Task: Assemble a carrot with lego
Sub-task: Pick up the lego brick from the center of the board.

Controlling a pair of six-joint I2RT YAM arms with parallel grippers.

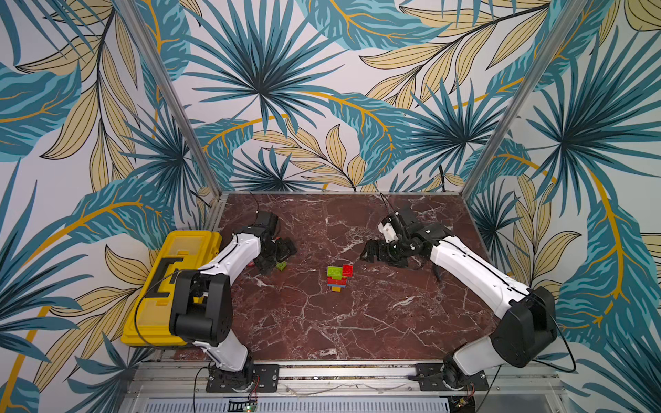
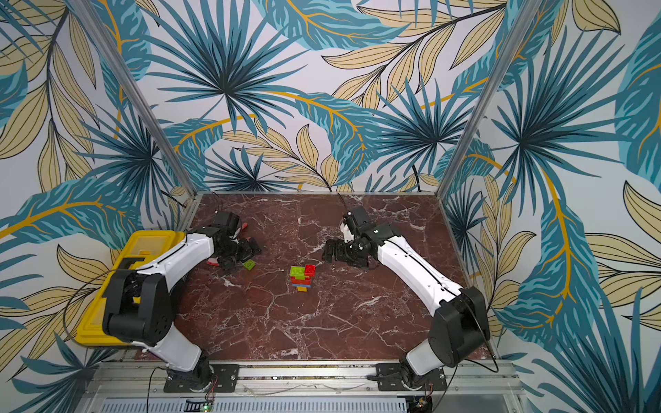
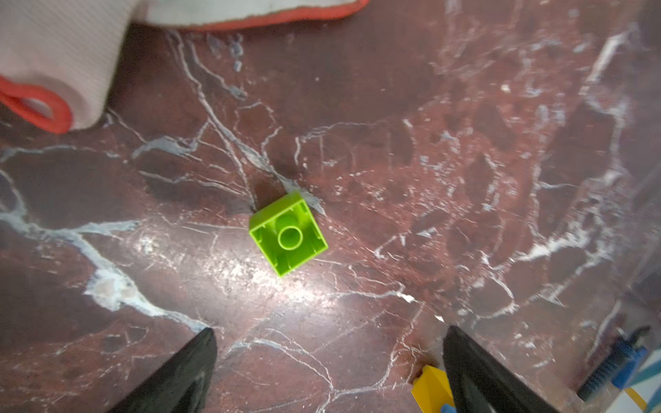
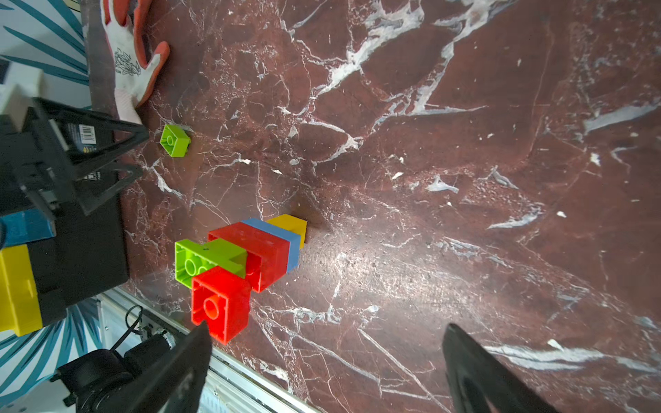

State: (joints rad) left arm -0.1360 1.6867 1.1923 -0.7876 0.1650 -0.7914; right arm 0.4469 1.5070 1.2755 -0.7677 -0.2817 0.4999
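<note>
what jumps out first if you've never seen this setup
The bright carrot sits in the middle of the marble table. A lone green brick lies by the open left gripper, and a yellow toolbox sits at the table's left edge.

One carrot (image 1: 337, 277) lies on the one counter (image 1: 375, 321). It shows one yellow-orange brick (image 4: 291, 223), one blue brick (image 4: 275, 230) and one small red brick (image 4: 220, 304). I cannot count its other red and green pieces (image 4: 204, 257). Left of the carrot are one loose green brick (image 1: 281, 265), one glove (image 4: 132, 71) and one yellow toolbox (image 1: 186, 243). Two robot arms flank the carrot: left arm (image 1: 232, 254) and right arm (image 1: 465, 264).
</note>
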